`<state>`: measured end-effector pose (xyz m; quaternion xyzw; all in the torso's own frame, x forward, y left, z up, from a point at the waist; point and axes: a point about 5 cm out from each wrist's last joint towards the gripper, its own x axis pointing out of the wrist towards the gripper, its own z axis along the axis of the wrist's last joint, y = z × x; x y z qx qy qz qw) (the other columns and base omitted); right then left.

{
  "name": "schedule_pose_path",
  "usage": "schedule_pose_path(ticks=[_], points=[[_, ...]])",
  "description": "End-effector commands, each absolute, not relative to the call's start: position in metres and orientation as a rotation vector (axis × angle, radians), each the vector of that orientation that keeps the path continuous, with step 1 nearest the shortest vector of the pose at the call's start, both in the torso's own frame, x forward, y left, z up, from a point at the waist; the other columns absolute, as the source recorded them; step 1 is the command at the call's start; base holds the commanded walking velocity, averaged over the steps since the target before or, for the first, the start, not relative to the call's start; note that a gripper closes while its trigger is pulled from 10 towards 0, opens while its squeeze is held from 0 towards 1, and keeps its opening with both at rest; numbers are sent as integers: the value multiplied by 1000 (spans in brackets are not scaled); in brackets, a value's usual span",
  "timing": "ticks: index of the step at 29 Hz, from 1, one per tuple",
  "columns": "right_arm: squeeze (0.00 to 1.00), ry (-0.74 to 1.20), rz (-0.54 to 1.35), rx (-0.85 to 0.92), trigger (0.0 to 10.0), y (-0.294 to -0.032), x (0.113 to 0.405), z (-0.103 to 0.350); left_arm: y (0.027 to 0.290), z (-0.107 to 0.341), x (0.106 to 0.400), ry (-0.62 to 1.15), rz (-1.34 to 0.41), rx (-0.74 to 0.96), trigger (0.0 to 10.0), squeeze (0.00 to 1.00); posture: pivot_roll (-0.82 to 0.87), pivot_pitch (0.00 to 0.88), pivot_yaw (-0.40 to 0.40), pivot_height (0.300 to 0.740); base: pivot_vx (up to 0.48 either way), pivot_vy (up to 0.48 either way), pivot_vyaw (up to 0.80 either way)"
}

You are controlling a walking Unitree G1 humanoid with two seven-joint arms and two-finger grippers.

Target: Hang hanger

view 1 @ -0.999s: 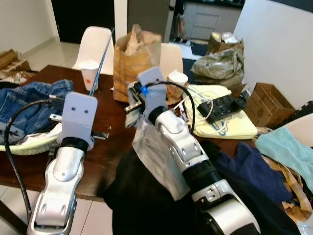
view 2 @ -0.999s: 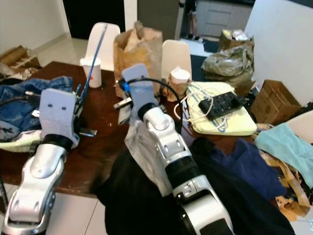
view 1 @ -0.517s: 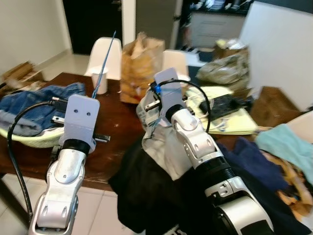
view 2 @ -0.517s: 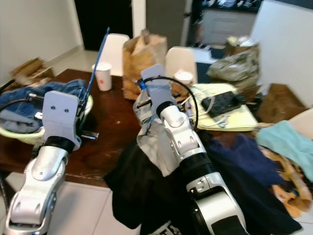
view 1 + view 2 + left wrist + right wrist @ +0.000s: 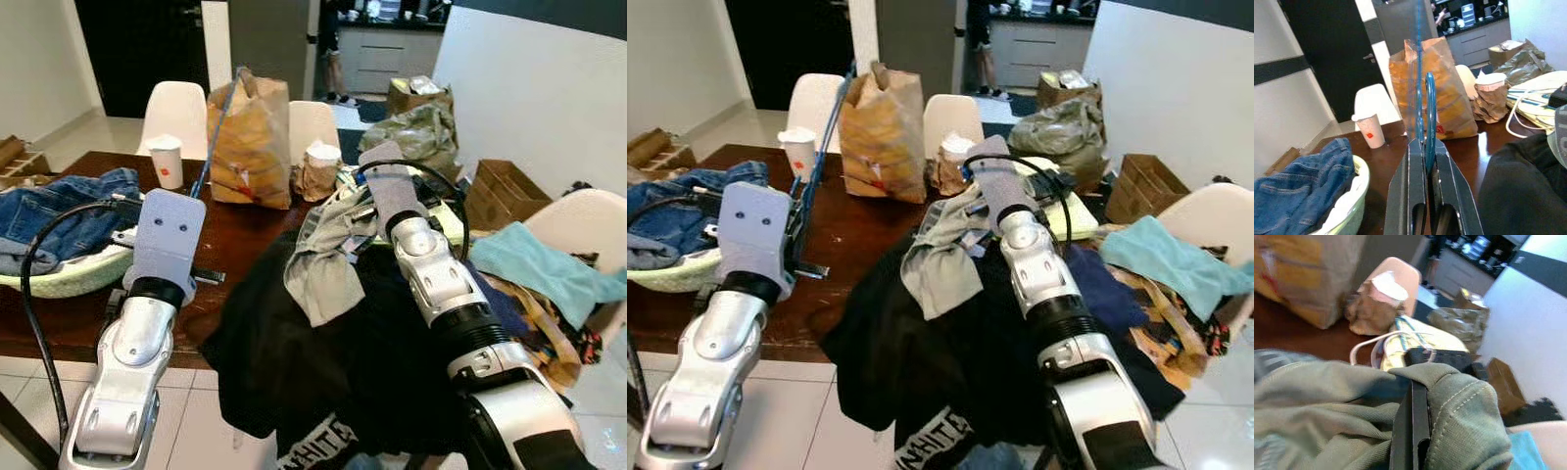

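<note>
A thin blue hanger (image 5: 1429, 105) stands upright between the fingers of my left gripper (image 5: 1422, 143), which is shut on it above the dark wooden table (image 5: 240, 230). Its long blue bar (image 5: 217, 127) rises in front of the brown paper bag. My right gripper (image 5: 1417, 387) is shut on a fold of a grey-green garment (image 5: 1462, 431). That garment (image 5: 321, 257) hangs from it over a pile of black clothing (image 5: 333, 362) at the table's right end.
A brown paper bag (image 5: 250, 132), a paper cup (image 5: 168, 162) and a smaller crumpled bag (image 5: 318, 174) stand on the table. A pale basket (image 5: 69, 276) holding jeans (image 5: 59, 208) sits at the left. Teal cloth (image 5: 549, 269), a cardboard box (image 5: 502, 191) and white chairs (image 5: 176, 103) surround it.
The camera has shifted. My right gripper has carried the grey-green garment down and to the right, away from the paper bag. The left gripper still holds the hanger upright.
</note>
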<state>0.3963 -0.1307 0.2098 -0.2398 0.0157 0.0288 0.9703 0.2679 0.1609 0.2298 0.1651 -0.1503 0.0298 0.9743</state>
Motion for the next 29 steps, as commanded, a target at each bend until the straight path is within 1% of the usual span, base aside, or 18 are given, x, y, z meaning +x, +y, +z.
schedule_pose_path(ticks=[1, 2, 3, 4, 5, 12, 16, 19, 21, 22, 24, 25, 26, 27, 28, 29], points=[[35, 61, 90, -495, 10000, -126, 396, 203, 160, 226, 268, -288, 62, 332, 10000, 0, 41, 0, -54, 740, 0, 0, 0], [220, 67, 103, -480, 10000, -124, 395, 201, 160, 226, 269, -285, 61, 328, 10000, 0, 41, 0, -54, 740, 0, 0, 0], [220, 67, 103, -480, 10000, -124, 395, 201, 160, 226, 269, -285, 61, 328, 10000, 0, 41, 0, -54, 740, 0, 0, 0], [918, 72, 118, -463, 10000, -122, 395, 200, 160, 225, 269, -282, 59, 325, 10000, 0, 41, 0, -55, 740, 0, 0, 0], [1000, 75, 122, -454, 10000, -121, 394, 199, 160, 225, 269, -278, 57, 323, 10000, 0, 43, 0, -57, 740, 0, 0, 0], [1000, 86, 122, -458, 10000, -121, 394, 197, 160, 223, 270, -264, 59, 316, 10000, 0, 42, 0, -58, 740, 0, 0, 0], [1000, 66, 115, -431, 10000, -122, 395, 201, 159, 221, 270, -253, 58, 295, 10000, 0, 40, 0, -62, 740, 0, 0, 0], [1000, -18, 132, -244, 10000, -125, 396, 218, 156, 218, 272, -240, 51, 287, 10000, 0, 33, 0, -60, 740, 0, 0, 0], [1000, -18, 132, -244, 10000, -125, 396, 218, 156, 218, 272, -240, 51, 287, 10000, 0, 33, 0, -60, 740, 0, 0, 0], [1000, -60, 139, -161, 10000, -125, 396, 227, 155, 217, 272, -237, 49, 287, 10000, 0, 32, 0, -59, 740, 0, 0, 0], [1000, -60, 139, -161, 10000, -125, 396, 227, 155, 217, 272, -237, 49, 287, 10000, 0, 32, 0, -59, 740, 0, 0, 0], [1000, -119, 136, -83, 10000, -127, 396, 238, 155, 217, 273, -236, 48, 287, 10000, 0, 32, 0, -59, 740, 0, 0, 0], [1000, -119, 136, -83, 10000, -127, 396, 238, 155, 217, 273, -236, 48, 287, 10000, 0, 32, 0, -59, 740, 0, 0, 0], [961, -175, 125, -11, 10000, -130, 396, 248, 156, 217, 274, -236, 48, 288, 10000, 0, 31, 0, -58, 740, 0, 0, 0], [639, -209, 106, 31, 10000, -134, 395, 255, 156, 217, 274, -236, 48, 288, 10000, 0, 32, 0, -59, 740, 0, 0, 0], [639, -227, 92, 52, 10000, -136, 395, 258, 157, 218, 274, -236, 49, 288, 10000, 0, 32, 0, -59, 740, 0, 0, 0]])
